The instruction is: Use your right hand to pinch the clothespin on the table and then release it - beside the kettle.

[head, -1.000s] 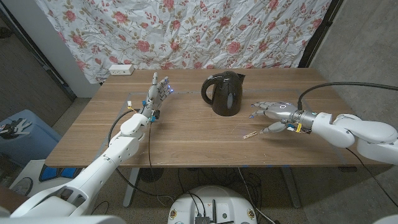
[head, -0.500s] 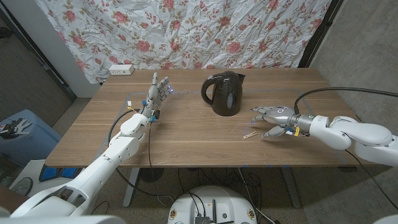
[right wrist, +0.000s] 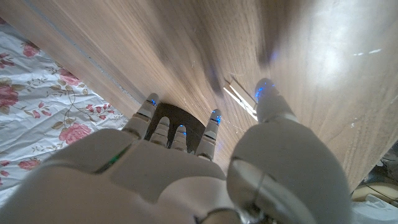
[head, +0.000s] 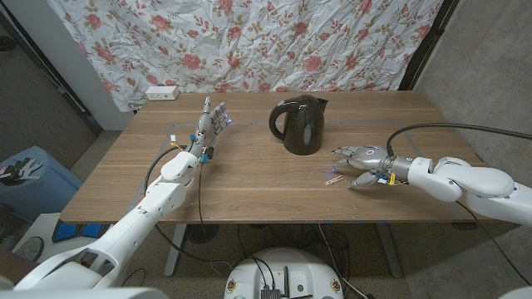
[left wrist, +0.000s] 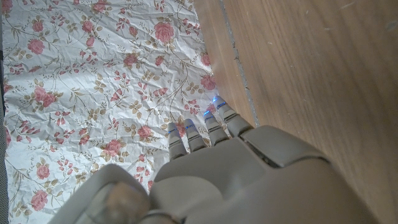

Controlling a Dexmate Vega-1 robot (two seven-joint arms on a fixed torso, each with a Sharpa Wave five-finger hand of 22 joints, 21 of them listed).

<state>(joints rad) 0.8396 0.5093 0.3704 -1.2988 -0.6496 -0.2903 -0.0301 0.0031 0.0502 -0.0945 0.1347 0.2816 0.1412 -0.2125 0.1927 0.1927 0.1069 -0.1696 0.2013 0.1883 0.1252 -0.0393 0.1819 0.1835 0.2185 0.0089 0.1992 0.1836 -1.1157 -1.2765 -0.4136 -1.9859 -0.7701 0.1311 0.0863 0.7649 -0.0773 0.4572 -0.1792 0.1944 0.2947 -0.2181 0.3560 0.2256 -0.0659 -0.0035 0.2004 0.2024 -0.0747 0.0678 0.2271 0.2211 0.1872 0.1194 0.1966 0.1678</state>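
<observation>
Two pale robot hands are over the brown wooden table (head: 249,187). A small light wooden clothespin (head: 334,178) lies flat on the wood, just in front of the glossy black rounded kettle (head: 300,124) and a little to its right. Right hand (head: 360,161) hovers just beside the pin with fingers spread, gripping nothing (its fingertips (right wrist: 214,117) glow blue). Left hand (head: 210,123) stands well apart near the table's far edge, fingers apart and level, before a rose-printed white cloth (head: 249,41).
</observation>
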